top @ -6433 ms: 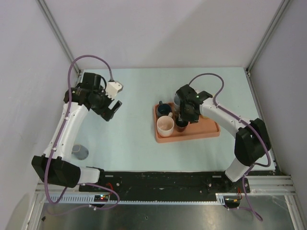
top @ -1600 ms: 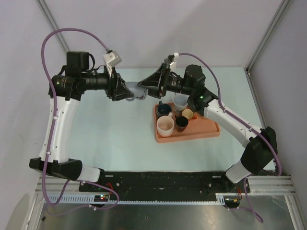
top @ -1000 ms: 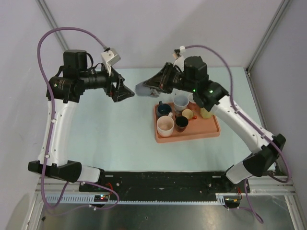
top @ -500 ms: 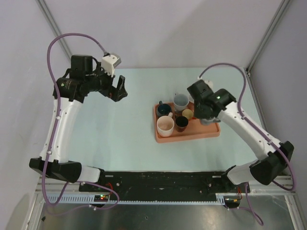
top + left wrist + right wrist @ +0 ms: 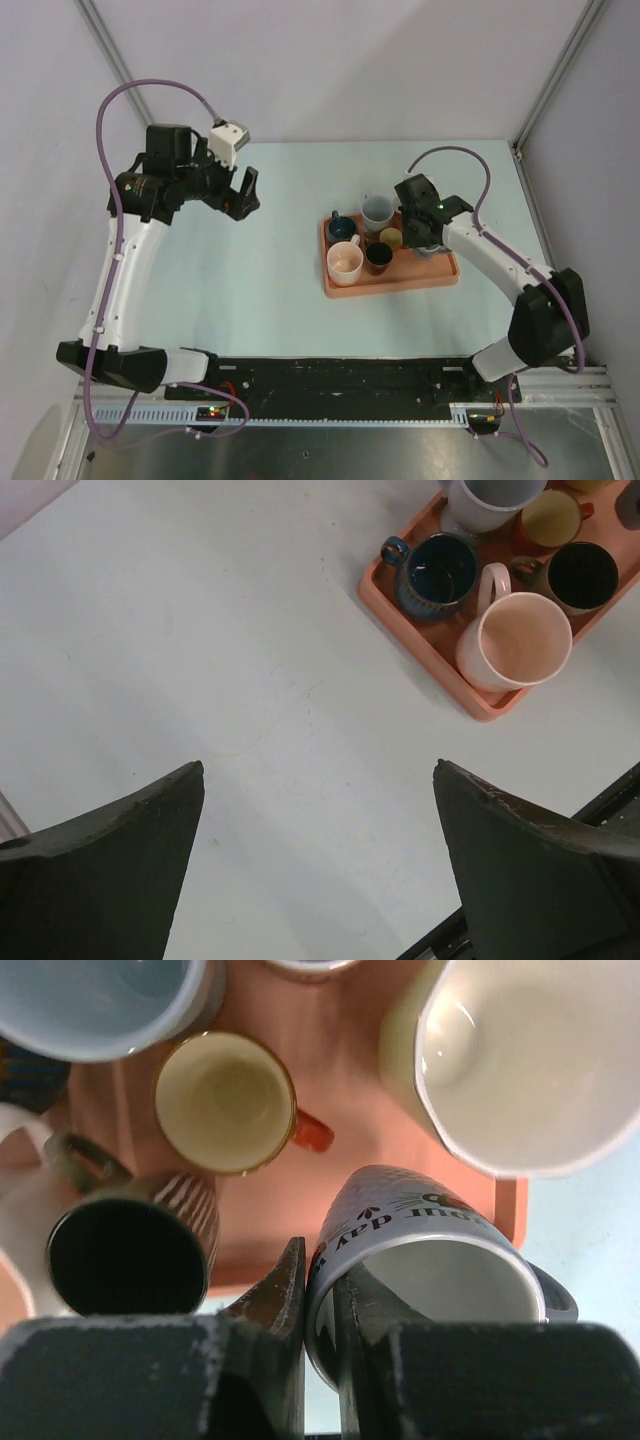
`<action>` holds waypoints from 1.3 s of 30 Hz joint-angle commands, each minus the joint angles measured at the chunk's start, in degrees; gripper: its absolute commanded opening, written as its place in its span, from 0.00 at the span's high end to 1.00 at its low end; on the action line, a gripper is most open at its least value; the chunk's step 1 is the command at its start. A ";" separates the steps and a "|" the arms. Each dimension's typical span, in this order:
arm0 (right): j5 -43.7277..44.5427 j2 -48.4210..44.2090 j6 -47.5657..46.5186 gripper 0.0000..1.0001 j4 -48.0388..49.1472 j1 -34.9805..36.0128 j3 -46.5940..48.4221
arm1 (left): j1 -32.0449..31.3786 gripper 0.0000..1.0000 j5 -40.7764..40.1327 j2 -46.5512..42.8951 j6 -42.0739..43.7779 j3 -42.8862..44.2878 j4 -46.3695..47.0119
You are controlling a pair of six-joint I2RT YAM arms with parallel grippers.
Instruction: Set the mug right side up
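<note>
Grey mug (image 5: 400, 1225): mouth up, over the orange tray (image 5: 300, 1070).
Right hand (image 5: 320, 1278): clamped on its wall, one finger inside.
Left hand (image 5: 318, 772): spread wide above the bench (image 5: 200, 630).

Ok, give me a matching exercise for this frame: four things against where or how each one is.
Things: 1 pale pink ceramic mug; 2 dark blue glazed mug; 3 grey printed mug; 4 left hand.
States: A open, away from the orange plastic tray; B rim pinched by the right hand; C tray's near left corner; D tray's far left corner.
Pairs: 1-C, 2-D, 3-B, 4-A.
</note>
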 commanded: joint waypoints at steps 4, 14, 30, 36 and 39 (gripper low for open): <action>-2.48 5.60 -1.82 1.00 8.02 -2.00 -0.86 | -0.17 0.00 -2.70 -3.18 2.40 -0.80 0.97; -3.64 7.98 1.24 1.00 8.98 -2.53 -4.28 | -0.20 0.00 -3.66 -2.88 3.65 -0.41 1.00; -4.14 -6.21 2.52 0.23 6.30 -2.78 -2.30 | -0.15 0.00 -1.33 1.08 3.41 -3.35 1.34; 2.64 -16.74 -0.79 0.01 6.78 -3.01 -2.28 | 0.22 0.00 -5.25 2.46 -1.71 -14.60 14.25; 6.35 -26.02 -4.74 0.01 13.24 -6.23 -7.76 | 1.81 0.00 -12.56 -0.52 -8.29 -26.36 30.73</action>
